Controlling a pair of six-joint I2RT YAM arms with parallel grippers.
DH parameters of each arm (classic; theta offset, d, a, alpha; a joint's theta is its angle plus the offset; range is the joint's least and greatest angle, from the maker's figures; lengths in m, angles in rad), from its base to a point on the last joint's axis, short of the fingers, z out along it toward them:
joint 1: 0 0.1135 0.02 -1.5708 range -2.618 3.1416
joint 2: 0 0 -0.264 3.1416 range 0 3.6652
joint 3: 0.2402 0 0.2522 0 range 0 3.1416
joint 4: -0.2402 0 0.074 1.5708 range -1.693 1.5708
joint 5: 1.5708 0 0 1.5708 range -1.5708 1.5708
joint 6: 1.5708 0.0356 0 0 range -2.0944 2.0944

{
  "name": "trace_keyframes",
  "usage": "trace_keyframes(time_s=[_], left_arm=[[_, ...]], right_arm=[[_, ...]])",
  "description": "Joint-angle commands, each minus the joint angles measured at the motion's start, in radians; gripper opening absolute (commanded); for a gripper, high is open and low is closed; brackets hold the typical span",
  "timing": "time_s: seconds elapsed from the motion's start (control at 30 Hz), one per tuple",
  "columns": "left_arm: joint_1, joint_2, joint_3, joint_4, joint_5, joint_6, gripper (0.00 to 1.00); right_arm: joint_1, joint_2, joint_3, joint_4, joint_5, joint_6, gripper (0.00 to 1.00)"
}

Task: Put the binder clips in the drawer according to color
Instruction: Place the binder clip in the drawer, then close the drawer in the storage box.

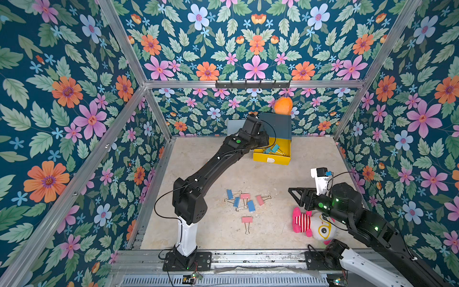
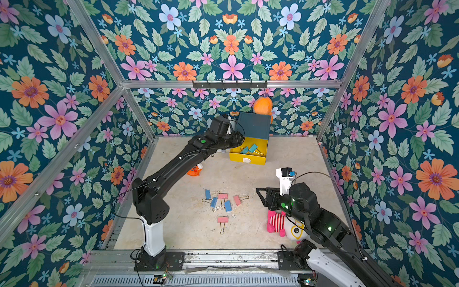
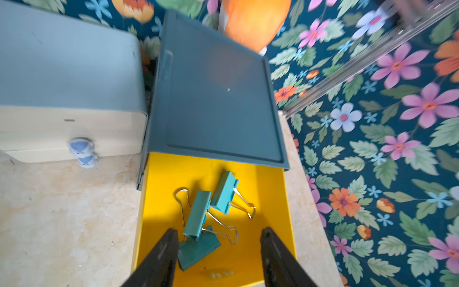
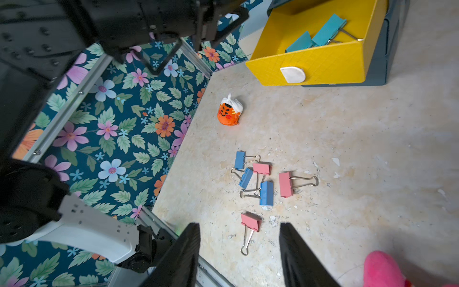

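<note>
left gripper (image 3: 219, 231): we hold it over the yellow drawer (image 3: 263, 184), jaws apart and empty, which we judge a release.
teal binder clips (image 3: 197, 213): three lie inside the yellow drawer, sorted by color.
blue binder clips (image 4: 267, 192), pink binder clips (image 4: 285, 184): six lie on the worktop (image 4: 347, 149), well in front of the yellow drawer, unsorted.
right gripper (image 4: 239, 225): jaws apart and empty, above the worktop to the right of the blue and pink clips, we judge ready.
</note>
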Motion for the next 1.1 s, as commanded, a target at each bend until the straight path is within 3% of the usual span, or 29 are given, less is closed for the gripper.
trace_keyframes(time_s=[0.0, 0.27, 0.5, 1.07], left_arm=[[0.000, -0.110, -0.119, 0.069, -0.058, -0.013, 0.56], [0.003, -0.382, -0.557, 0.177, -0.054, -0.052, 0.54], [0.018, -0.531, -0.843, 0.274, -0.020, -0.091, 0.54], [0.019, -0.699, -1.286, 0.449, 0.002, -0.189, 0.48]], right_arm=[[-0.004, 0.062, 0.014, 0.006, 0.062, 0.003, 0.54], [-0.177, 0.263, -0.080, 0.414, -0.087, 0.215, 0.50], [-0.212, 0.484, -0.072, 0.688, -0.032, 0.323, 0.46], [-0.246, 0.790, 0.038, 0.866, 0.064, 0.459, 0.38]])
